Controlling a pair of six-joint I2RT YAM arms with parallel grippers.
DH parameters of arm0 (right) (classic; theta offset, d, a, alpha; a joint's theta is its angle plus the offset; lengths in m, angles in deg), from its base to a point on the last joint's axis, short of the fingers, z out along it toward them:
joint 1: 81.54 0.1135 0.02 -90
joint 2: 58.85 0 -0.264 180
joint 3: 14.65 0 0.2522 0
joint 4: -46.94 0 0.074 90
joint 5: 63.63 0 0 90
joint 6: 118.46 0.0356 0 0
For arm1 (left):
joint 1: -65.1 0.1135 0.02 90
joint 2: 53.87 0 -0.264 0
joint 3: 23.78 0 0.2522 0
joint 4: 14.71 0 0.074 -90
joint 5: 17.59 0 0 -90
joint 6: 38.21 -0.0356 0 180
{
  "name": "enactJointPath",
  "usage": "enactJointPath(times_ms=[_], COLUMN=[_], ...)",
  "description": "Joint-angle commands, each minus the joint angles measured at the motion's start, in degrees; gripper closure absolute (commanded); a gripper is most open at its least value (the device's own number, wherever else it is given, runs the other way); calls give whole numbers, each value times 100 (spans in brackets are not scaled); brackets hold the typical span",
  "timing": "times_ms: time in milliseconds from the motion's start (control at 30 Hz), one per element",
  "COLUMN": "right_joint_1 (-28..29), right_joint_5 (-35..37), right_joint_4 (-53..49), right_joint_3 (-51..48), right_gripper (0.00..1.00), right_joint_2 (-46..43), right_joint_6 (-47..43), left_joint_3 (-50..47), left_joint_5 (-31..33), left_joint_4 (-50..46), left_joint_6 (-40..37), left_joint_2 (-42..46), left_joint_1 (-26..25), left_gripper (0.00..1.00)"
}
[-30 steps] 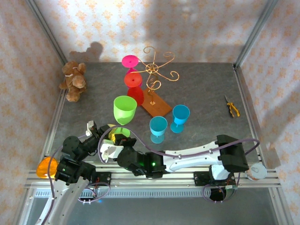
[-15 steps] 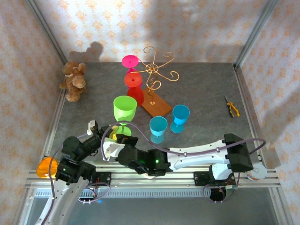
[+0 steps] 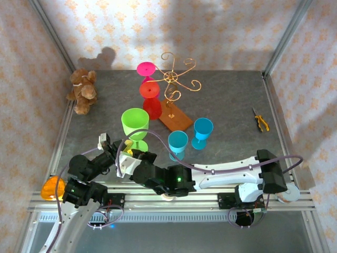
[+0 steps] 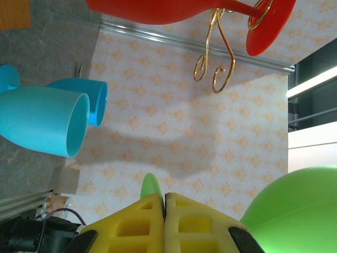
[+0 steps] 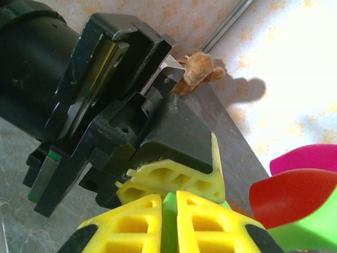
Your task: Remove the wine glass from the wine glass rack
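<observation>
A green wine glass (image 3: 135,122) is held upright in the air over the front left of the table, off the wine glass rack (image 3: 176,79). Both grippers meet at its foot. My left gripper (image 4: 165,195) is shut on the edge of the green foot (image 4: 149,184); the green bowl (image 4: 300,211) looms at its right. My right gripper (image 5: 169,194) is opening around a green part of the glass (image 5: 169,221), right against the left gripper's fingers (image 5: 179,176). A red glass (image 3: 151,100) and a pink glass (image 3: 146,68) hang on the rack's left side.
Two blue glasses (image 3: 177,143) (image 3: 202,130) stand just right of the green one, in front of the rack's wooden base (image 3: 176,118). A teddy bear (image 3: 82,90) sits back left. Pliers (image 3: 260,121) lie at the right. An orange glass (image 3: 51,187) lies by the left arm's base.
The green glass has shifted a little to the left with both grippers at its foot. The right arm has moved up a little.
</observation>
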Motion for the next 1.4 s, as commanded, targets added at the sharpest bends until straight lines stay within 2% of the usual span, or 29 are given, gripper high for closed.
enactJointPath(times_ms=[0,267,467,733,933,1067,1233,1367], right_joint_1=[44,49,49,51,25,-372,-843,-1192], right_joint_5=[9,-93,-599,-1231,-1512,-2085,-2523,-2834], right_joint_4=[-108,-344,-1157,-3511,-4448,-5245,-5705,-6118], right_joint_3=[242,252,576,2388,3439,4285,4752,5145], right_gripper=[84,80,76,74,59,53,39,38], right_joint_2=[-473,-669,-887,-530,-461,-270,-144,167], right_joint_6=[383,789,1757,3175,3698,4074,4094,4015], left_joint_3=[-124,-174,-183,16,-34,-25,-25,-1], left_joint_5=[355,388,442,504,556,566,541,530], left_joint_4=[173,199,19,-774,-786,-820,-916,-984], left_joint_6=[-191,-205,-368,-1277,-1565,-1724,-1822,-1874], left_joint_2=[97,105,133,110,176,176,193,219], left_joint_1=[32,32,36,33,31,33,31,39], left_gripper=[100,100,100,100,100,100,100,100])
